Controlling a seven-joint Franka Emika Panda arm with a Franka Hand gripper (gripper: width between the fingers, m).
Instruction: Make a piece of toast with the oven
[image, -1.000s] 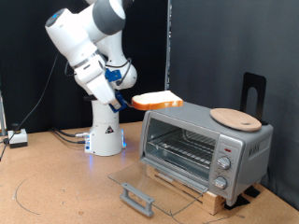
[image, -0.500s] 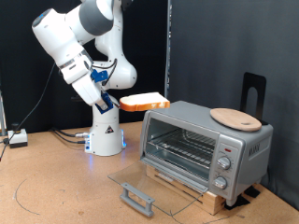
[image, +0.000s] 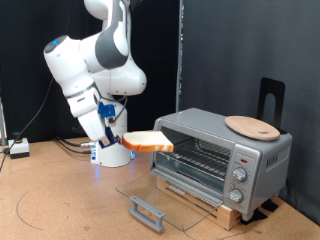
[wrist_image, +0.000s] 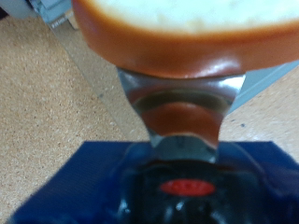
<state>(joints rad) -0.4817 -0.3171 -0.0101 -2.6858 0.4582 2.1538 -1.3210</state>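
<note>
My gripper (image: 118, 138) is shut on the handle of a spatula that carries the piece of toast (image: 149, 143), a flat slice with a pale face and golden-brown crust, held level in the air. It hangs just to the exterior view's left of the oven (image: 220, 153), at about the height of the opening. The silver oven has its glass door (image: 165, 199) dropped down flat, and the wire rack (image: 196, 158) shows inside. In the wrist view the toast (wrist_image: 177, 33) fills the frame beyond the spatula's metal neck (wrist_image: 179, 107), with brown board below.
A round light wooden plate (image: 250, 126) lies on the oven's roof. A black stand (image: 271, 97) rises behind the oven. The arm's white base (image: 110, 150) stands on the brown board, with cables (image: 70, 146) and a small box (image: 17, 148) at the exterior view's left.
The arm has swung down and to the exterior view's left, lowering the toast from above the oven's roof to the level of the open front.
</note>
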